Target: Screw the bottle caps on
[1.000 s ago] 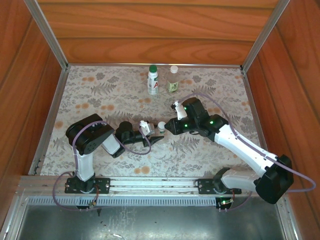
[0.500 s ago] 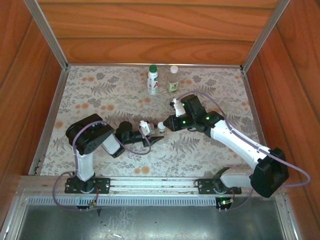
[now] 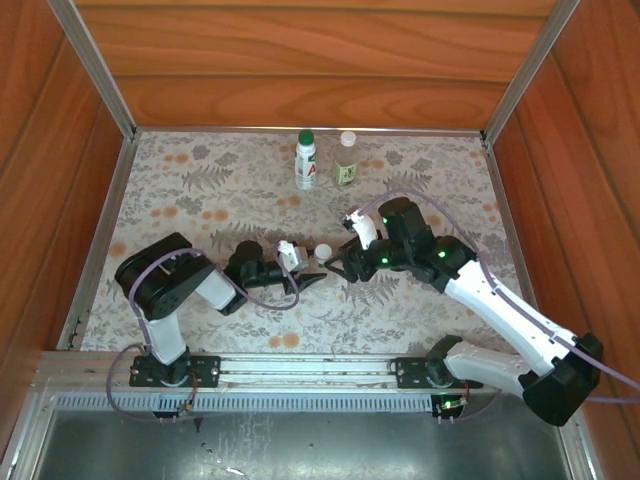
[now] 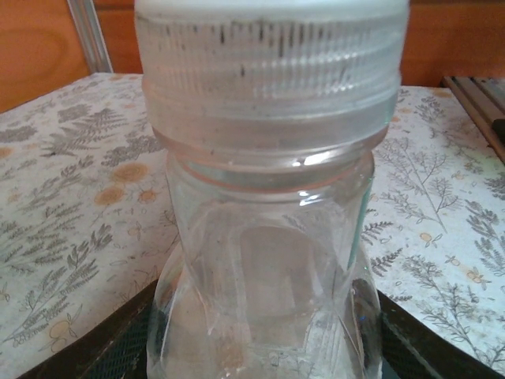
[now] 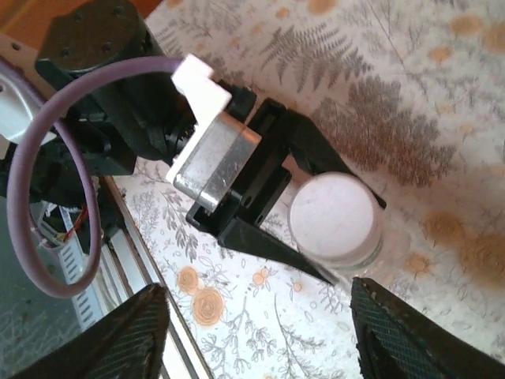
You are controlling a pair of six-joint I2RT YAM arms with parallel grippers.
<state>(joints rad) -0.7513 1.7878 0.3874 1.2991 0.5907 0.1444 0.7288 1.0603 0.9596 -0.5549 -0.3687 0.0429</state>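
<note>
Left gripper: is clamping narrowly on the short clear bottle, one dark finger pressing each side of the lower body (both fingers are showing at the bottom corners of the left wrist view).
Short clear bottle: is held upright in the air above the middle of the floral surface, between the two arms.
White cap: is sitting level on the neck of the short clear bottle, its ribbed skirt reaching down to the neck ring; how tightly it is seated cannot be told.
Right gripper: is standing wide, with nothing between its fingers, and is hovering just beside the white cap on the right-arm side without touching it.
Right wrist view: is looking down on the flat top of the white cap, with the left gripper's fingers flanking the bottle beneath it.
White bottle: is standing upright at the far edge of the surface, its green-printed label facing the camera and a dark green cap sitting on top.
Tall clear bottle: is standing upright just to the right of the white bottle, apart from it, and is carrying a second white cap.
Both far bottles: are standing well apart from the grippers.
Left arm: is lying low and folded along the near left part of the surface.
</note>
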